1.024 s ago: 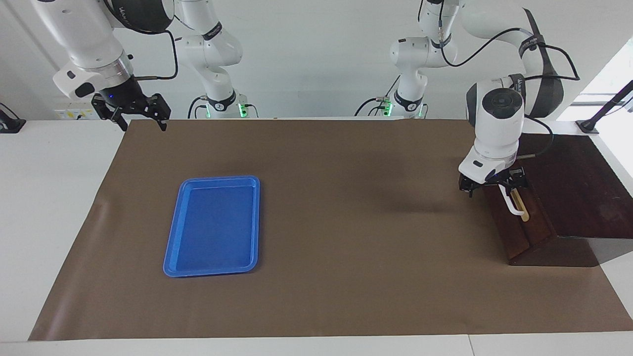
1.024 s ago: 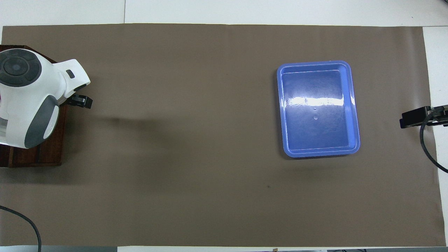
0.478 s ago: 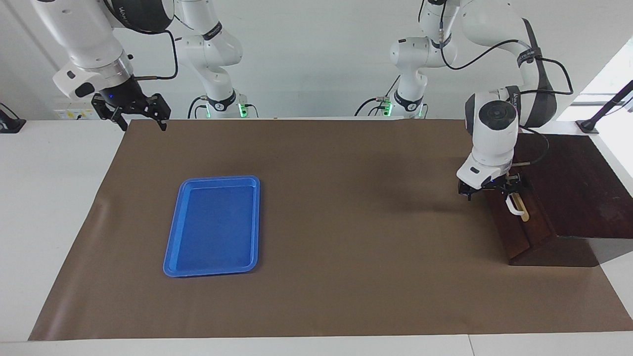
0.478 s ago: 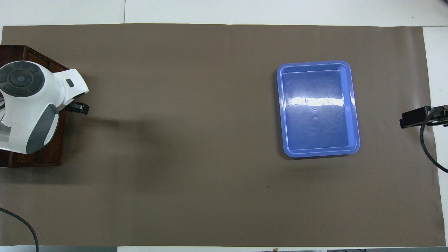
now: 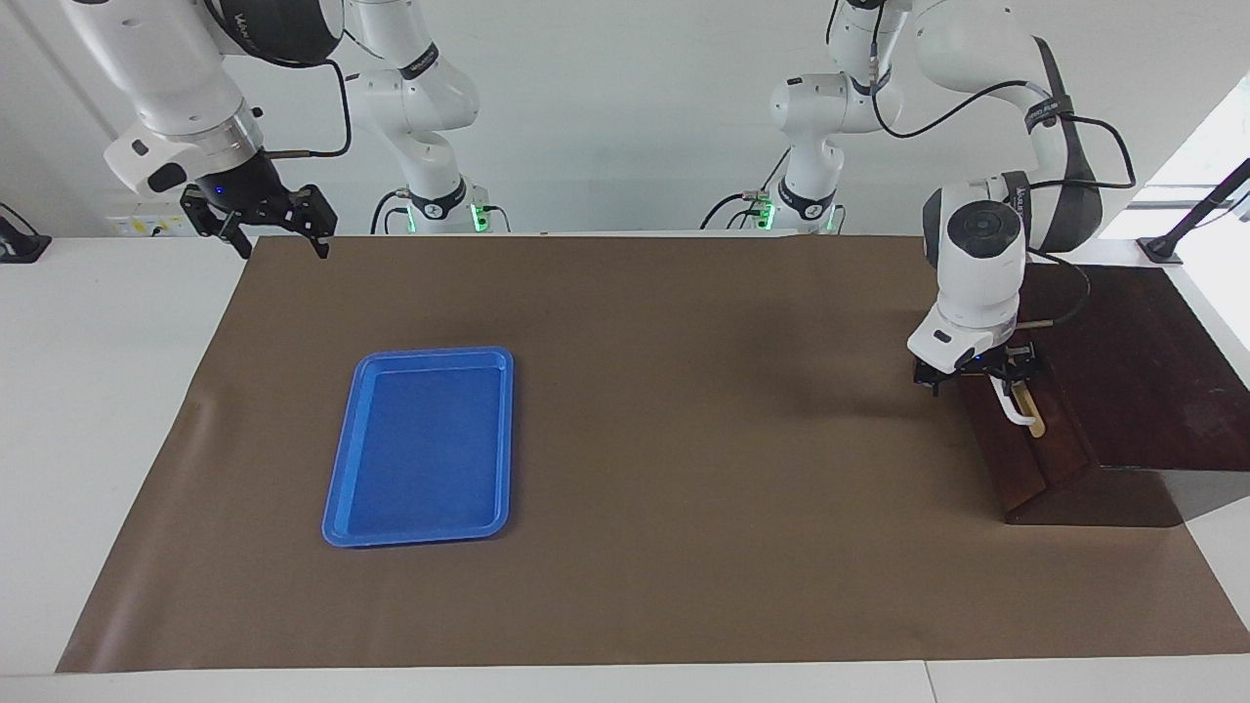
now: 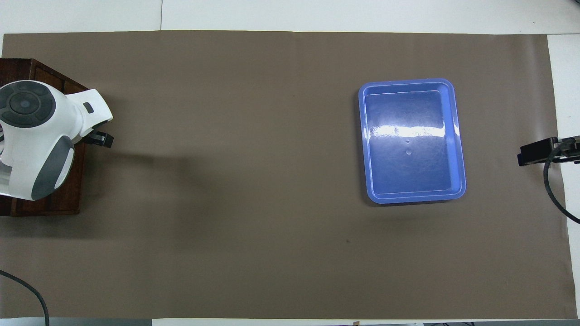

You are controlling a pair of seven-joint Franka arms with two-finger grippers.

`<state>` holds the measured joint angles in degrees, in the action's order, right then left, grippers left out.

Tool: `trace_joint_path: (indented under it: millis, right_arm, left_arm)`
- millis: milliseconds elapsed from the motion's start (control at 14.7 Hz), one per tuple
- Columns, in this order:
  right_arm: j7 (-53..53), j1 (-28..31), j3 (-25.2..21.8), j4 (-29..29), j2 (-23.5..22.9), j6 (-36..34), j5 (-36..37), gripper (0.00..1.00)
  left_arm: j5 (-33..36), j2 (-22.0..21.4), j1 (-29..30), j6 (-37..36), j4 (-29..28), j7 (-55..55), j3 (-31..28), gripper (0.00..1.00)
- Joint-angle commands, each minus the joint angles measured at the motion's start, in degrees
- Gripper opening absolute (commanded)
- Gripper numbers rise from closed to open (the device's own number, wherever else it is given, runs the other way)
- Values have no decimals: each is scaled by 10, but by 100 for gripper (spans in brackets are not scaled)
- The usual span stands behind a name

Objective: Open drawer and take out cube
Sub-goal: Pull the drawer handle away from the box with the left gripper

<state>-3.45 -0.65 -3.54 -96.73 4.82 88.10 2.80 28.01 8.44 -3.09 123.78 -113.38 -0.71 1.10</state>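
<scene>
Brown paper is covering the table. I am positioning my left gripper (image 5: 977,376), jaws wide, at the white handle (image 5: 1016,410) of the drawer (image 5: 1025,449), which is shut; I should centre the bar, close, then pull straight. Cube is not showing. Right gripper (image 5: 262,227) is waiting, wide.

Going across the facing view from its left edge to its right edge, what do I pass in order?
right gripper, waiting open above the mat's corner → blue tray → left gripper, open at the drawer's handle → white bar handle on the shut drawer → the wooden box's top.
</scene>
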Motion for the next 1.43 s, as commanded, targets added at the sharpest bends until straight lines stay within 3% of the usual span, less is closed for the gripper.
trace_joint_path:
  millis: [0, 751, 1092, 1365]
  right_arm:
    - [-4, 8, 4, -6, 8, -2, -8, 100]
    - [-3, 8, 4, -6, 8, -1, -8, 100]
    - [-4, 8, 4, -5, 8, -1, -8, 100]
    - [-3, 8, 4, -5, 8, -1, -8, 100]
  left_arm:
    - [16, -16, 17, 27, -25, 6, 2, 100]
    - [15, -9, 19, 60, -48, -2, 4, 100]
    - [-6, -5, -52, 51, -40, -130, 5, 100]
    - [-60, -5, -90, 36, -36, -150, 5, 100]
